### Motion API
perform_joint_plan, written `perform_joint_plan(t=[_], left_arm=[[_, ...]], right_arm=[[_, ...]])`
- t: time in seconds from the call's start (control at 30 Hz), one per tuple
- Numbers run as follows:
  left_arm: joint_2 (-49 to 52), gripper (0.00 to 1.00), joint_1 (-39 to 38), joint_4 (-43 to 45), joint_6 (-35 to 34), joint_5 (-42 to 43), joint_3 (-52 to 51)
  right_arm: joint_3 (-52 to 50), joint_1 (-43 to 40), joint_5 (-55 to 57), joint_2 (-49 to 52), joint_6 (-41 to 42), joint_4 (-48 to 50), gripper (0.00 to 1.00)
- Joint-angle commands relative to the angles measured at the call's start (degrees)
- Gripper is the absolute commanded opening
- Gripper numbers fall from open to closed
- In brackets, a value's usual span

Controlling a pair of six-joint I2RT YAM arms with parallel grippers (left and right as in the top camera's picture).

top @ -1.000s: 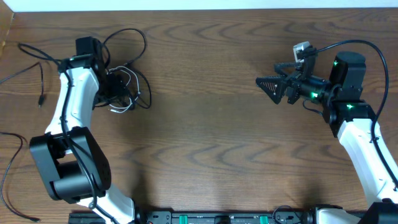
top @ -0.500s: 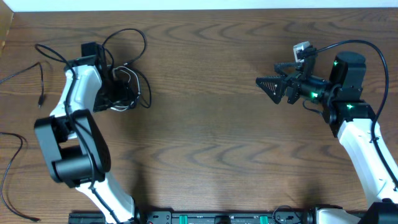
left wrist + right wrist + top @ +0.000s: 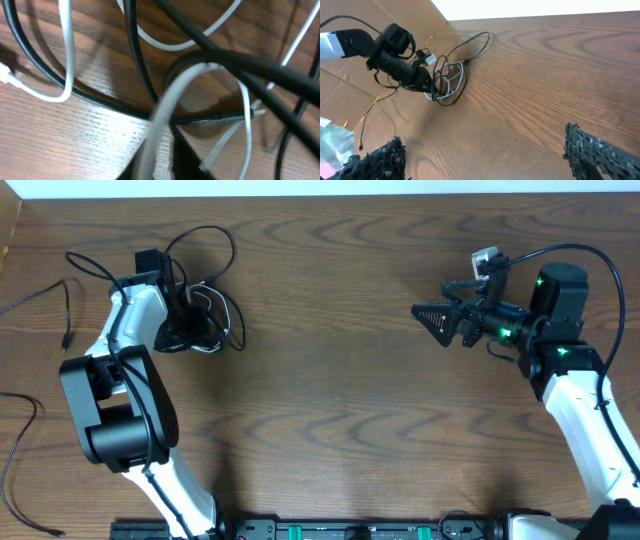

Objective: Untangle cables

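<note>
The cables (image 3: 205, 320) are heaped far left, the left gripper (image 3: 185, 330) among them, its jaws unreadable. The right gripper (image 3: 428, 314) is held spread, empty. Light, limp cords are best pinched at 1 outer loop.

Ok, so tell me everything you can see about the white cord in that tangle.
The white cord is thin, smooth and plastic-looking, bent into several loose loops. It lies on the wooden table on the robot's left side, woven over and under the black cables and touching them at several crossings. The left gripper sits in the same tangle; whether it grips the white cord cannot be told.
</note>
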Motion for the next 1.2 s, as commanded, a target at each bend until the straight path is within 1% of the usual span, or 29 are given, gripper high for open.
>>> perform_joint_plan(t=[0.0, 0.2, 0.27, 0.43, 0.57, 0.63, 0.67, 0.8, 0.93, 1.0, 1.1, 1.17], left_arm=[[0.02, 0.08, 0.22, 0.11, -1.18, 1.05, -0.31], [-0.2, 0.08, 0.22, 0.0, -1.16, 1.2, -0.31], [-1.07, 0.08, 0.22, -0.22, -1.14, 3.08, -0.24], [-7.91, 0.08, 0.17, -0.15, -1.16, 12.55, 0.98], [-17.42, 0.07, -0.66, -0.11, -1.16, 19.43, 2.56], [-22.69, 0.08, -1.84, 0.33, -1.16, 22.27, 2.84], [-27.93, 0.08, -3.65, 0.72, -1.16, 23.69, 2.84], [-37.68, 0.07, -8.9, 0.81, -1.16, 23.74, 2.84], [-44.24, 0.08, -14.01, 1.79, -1.7, 23.76, 2.84], [-46.49, 0.08, -16.13, 3.56, -3.76, 23.78, 2.84], [-48.65, 0.07, -18.62, 7.82, -9.27, 24.02, 2.84], [-49.2, 0.08, -20.17, 11.41, -11.58, 26.18, 2.84]], right_arm=[[0.44, -0.13, 0.11, -0.83, 0.2, -0.44, 0.99], [0.44, -0.13, 0.11, -0.83, 0.22, -0.5, 0.99], [0.44, -0.13, 0.11, -0.83, 0.22, -0.55, 0.99], [0.44, -0.13, 0.11, -0.83, 0.22, -0.55, 0.99], [0.44, -0.13, 0.11, -0.83, 0.2, -0.5, 0.99], [0.44, -0.13, 0.11, -0.83, 0.22, -0.42, 0.99], [0.44, -0.13, 0.11, -0.83, 0.22, -0.24, 0.99], [0.44, -0.13, 0.09, -0.83, 0.22, 0.04, 0.99], [0.44, -0.13, 0.09, -0.83, 0.22, 0.2, 0.99], [0.44, -0.13, 0.09, -0.83, 0.22, 0.2, 0.99], [0.44, -0.11, 0.09, -0.83, 0.22, 0.2, 0.99], [0.44, -0.11, 0.07, -0.83, 0.2, 0.22, 0.99]])
